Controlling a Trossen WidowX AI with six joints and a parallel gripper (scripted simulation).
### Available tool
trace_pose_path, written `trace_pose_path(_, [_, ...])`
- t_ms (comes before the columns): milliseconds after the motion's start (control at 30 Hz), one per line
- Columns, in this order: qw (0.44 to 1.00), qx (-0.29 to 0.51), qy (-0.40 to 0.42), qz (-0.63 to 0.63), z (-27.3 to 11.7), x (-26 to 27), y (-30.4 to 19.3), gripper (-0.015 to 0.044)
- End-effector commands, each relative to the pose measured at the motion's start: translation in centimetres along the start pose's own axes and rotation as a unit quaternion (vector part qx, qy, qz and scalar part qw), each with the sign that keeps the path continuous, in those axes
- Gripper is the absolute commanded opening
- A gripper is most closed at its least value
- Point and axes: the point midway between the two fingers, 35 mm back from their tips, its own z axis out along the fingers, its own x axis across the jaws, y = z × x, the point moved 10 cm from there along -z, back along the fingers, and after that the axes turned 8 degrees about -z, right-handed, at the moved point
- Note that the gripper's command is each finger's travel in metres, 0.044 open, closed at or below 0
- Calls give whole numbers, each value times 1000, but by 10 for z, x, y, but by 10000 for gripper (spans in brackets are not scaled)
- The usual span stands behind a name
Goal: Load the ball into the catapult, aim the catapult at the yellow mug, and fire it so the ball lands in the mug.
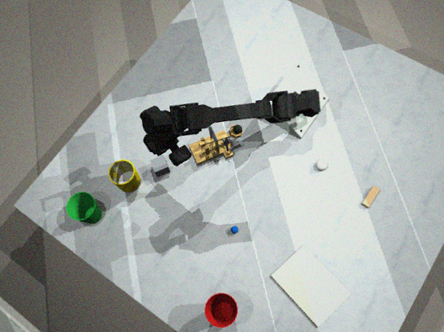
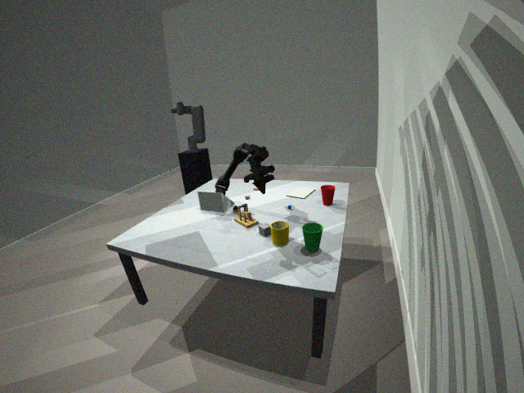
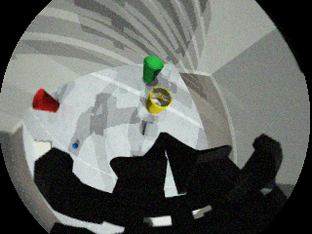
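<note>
My gripper [image 1: 179, 155] [image 2: 263, 191] [image 3: 163, 135] is shut and empty, raised above the table beside the wooden catapult [image 1: 204, 151] [image 2: 246, 222], which is hidden in the wrist view. A dark round thing [image 1: 236, 129] [image 2: 235, 208] sits at the catapult's tan cup; whether it is a ball I cannot tell. A small blue ball [image 1: 234, 229] [image 2: 289, 207] [image 3: 75, 145] lies on the table, apart from the catapult. The yellow mug [image 1: 130, 183] [image 2: 279, 235] [image 3: 155, 106] stands upright beyond the catapult's wide end.
A grey block [image 1: 160, 167] [image 2: 264, 229] lies between catapult and yellow mug. A green cup [image 1: 90, 213] [image 2: 312, 238] stands beside that mug. A red cup [image 1: 221, 310] [image 2: 327, 195], cream board [image 1: 311, 287], white ball [image 1: 321, 164] and wooden block [image 1: 370, 196] stand or lie elsewhere.
</note>
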Motion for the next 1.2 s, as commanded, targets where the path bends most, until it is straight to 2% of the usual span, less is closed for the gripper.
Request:
trace_pose_path(0, [998,38,-7,-56,1,20,-8,0])
trace_pose_path(600, [941,176,-4,-290,-6,99,-49,0])
trace_pose_path(1167, [812,301,39,-499,-18,158,-106,0])
